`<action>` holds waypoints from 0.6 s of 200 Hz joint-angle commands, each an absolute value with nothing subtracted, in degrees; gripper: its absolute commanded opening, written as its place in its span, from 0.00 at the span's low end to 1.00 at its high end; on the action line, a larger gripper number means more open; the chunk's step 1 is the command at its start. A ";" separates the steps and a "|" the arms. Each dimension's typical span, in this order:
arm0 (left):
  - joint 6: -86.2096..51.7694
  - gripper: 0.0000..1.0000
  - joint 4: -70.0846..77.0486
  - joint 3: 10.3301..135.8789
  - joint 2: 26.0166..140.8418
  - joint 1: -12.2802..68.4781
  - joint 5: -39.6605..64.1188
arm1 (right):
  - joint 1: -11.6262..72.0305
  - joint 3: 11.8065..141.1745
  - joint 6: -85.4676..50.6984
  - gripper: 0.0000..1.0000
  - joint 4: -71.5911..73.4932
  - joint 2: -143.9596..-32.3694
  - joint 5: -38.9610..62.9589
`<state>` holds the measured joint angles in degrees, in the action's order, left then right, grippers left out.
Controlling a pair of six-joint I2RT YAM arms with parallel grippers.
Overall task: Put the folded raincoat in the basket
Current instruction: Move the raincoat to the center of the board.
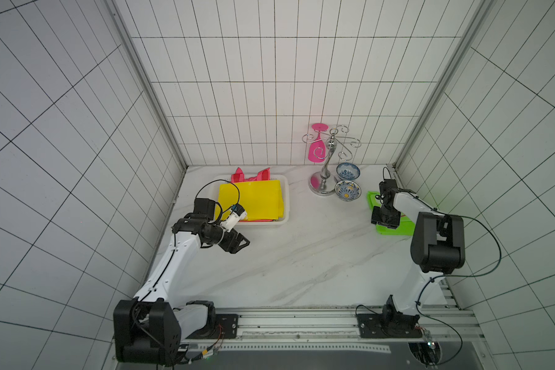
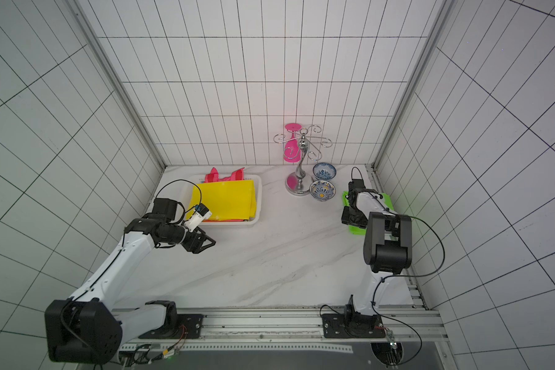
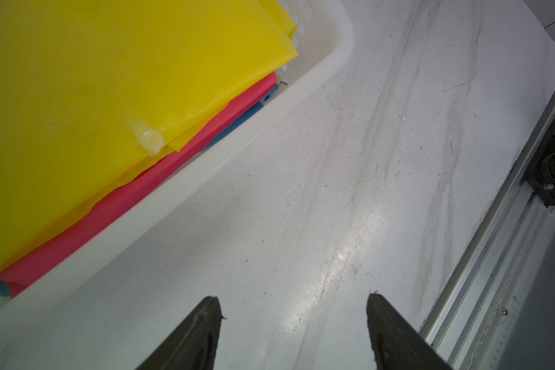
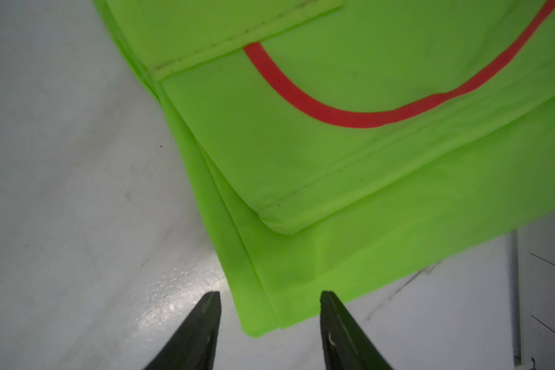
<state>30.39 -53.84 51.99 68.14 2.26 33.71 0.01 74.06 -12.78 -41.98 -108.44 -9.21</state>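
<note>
On right side — green raincoat (image 4: 366, 179) corner between spread jaws of right tool (image 4: 269, 293), ungripped; left tool (image 3: 293, 296) released beside basket (image 3: 327, 41).

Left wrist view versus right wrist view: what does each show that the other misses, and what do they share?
Only the left wrist view shows the basket, holding a yellow raincoat stacked on a pink raincoat and a blue raincoat. Only the right wrist view shows the green raincoat with a red curved stripe, lying on the table. Both show the marbled table and an open gripper holding nothing: the left gripper and the right gripper.
</note>
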 commanded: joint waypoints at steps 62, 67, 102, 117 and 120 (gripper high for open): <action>30.43 0.72 -54.05 52.12 68.07 2.90 34.06 | 0.47 73.72 -10.04 0.01 -47.16 -111.36 -3.92; 30.42 0.72 -54.00 52.12 68.04 2.90 34.10 | 0.63 73.22 -10.17 0.00 -47.04 -110.96 -3.72; 30.64 0.72 -54.13 52.04 68.36 2.91 34.63 | 3.77 69.01 -12.64 0.00 -47.13 -106.20 -0.72; 30.78 0.72 -54.20 52.12 68.75 2.96 34.97 | 6.81 66.49 -14.68 0.00 -47.20 -102.60 1.77; 30.81 0.72 -54.22 52.19 68.81 3.03 35.06 | 7.51 65.92 -15.06 0.00 -47.12 -101.74 2.75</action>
